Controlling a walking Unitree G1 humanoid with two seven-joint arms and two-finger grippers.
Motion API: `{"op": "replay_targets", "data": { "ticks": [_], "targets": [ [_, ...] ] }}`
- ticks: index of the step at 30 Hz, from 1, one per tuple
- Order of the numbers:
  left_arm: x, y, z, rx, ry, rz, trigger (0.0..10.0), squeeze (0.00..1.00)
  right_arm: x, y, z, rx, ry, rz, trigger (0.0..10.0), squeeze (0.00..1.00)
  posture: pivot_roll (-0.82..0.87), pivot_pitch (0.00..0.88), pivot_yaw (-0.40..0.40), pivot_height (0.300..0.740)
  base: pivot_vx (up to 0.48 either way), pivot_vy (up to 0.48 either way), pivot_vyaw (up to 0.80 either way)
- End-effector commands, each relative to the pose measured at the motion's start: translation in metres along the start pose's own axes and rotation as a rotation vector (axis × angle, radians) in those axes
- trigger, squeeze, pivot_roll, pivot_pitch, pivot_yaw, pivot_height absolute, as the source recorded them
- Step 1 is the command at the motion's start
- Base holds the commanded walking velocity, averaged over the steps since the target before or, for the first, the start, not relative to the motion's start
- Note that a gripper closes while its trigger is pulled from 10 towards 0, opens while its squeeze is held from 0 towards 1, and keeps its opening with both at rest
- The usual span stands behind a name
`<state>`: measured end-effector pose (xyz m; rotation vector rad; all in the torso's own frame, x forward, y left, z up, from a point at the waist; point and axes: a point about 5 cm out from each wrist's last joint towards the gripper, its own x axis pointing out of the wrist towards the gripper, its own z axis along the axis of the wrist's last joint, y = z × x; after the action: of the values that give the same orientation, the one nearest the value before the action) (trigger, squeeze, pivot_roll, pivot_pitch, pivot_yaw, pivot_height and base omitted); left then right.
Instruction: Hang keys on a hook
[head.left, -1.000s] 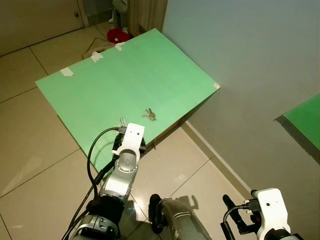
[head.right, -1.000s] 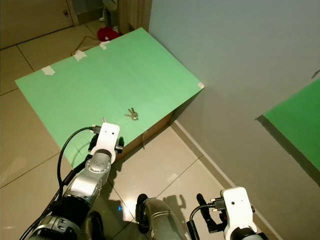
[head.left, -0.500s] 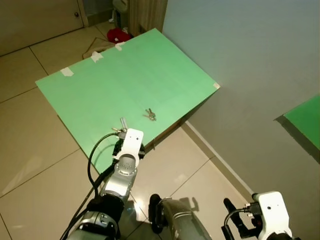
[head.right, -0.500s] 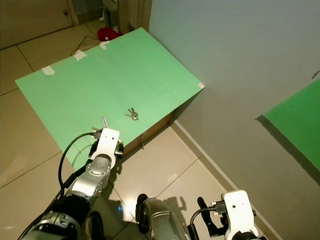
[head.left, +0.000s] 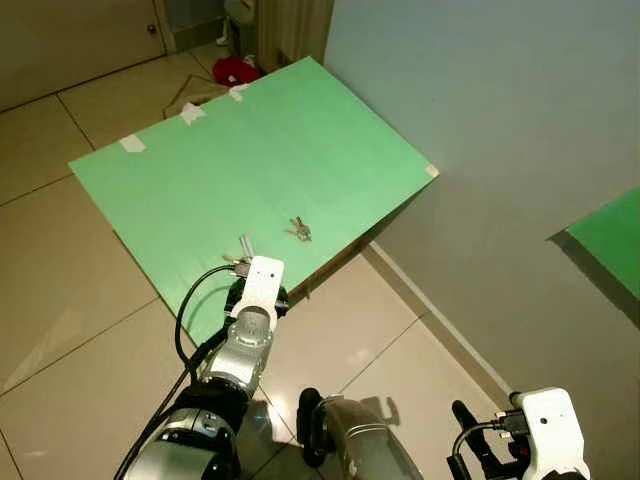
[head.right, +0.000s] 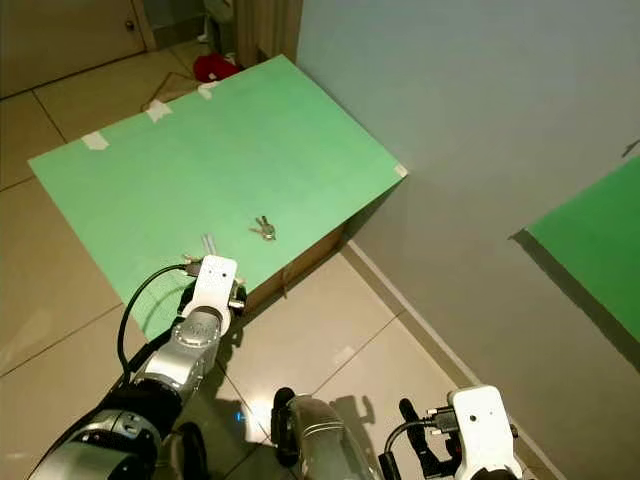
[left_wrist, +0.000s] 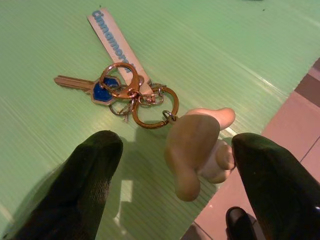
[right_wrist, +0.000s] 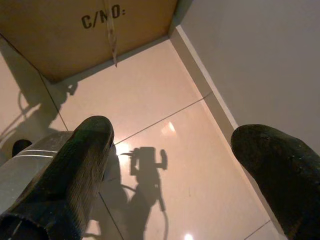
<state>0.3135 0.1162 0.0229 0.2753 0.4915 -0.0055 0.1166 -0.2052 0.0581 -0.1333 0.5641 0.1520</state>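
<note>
the keys (left_wrist: 125, 90) with a beige charm (left_wrist: 197, 145) lie near the green tabletop's (head.left: 330, 130) near edge. the left pincer (left_wrist: 175, 170) hovers wide above them (a nudge might slide them off). right pincer (right_wrist: 175, 165) idles, open.

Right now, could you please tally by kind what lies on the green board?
Key bunches: 2 (near key bunch, far key bunch)
White tape pieces: 4
Total: 6

Left pincer (left_wrist: 170, 150) lowered; right arm (head.left: 545, 440) barely moved.
</note>
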Motion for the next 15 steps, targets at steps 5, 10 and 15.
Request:
{"op": "replay_targets", "data": {
  "ticks": [5, 10, 15],
  "targets": [
    [0.002, 0.000, -0.004, -0.030, 0.021, -0.005, 10.0, 0.00, -0.006, -0.005, 0.000, -0.012, 0.006, -0.025, 10.0, 0.00, -0.41, 0.267, -0.167, 0.740, 0.000, 0.000, 0.00],
    [0.005, 0.006, -0.001, -0.071, 0.017, 0.014, 10.0, 0.00, -0.007, -0.005, 0.002, -0.013, 0.003, -0.025, 10.0, 0.00, -0.41, 0.265, -0.170, 0.740, 0.000, 0.000, 0.00],
    [0.009, 0.034, 0.003, -0.052, 0.000, 0.162, 10.0, 0.00, -0.006, -0.006, 0.003, -0.016, 0.001, -0.025, 10.0, 0.00, -0.41, 0.266, -0.175, 0.740, 0.000, 0.000, 0.00]
  ]
}}
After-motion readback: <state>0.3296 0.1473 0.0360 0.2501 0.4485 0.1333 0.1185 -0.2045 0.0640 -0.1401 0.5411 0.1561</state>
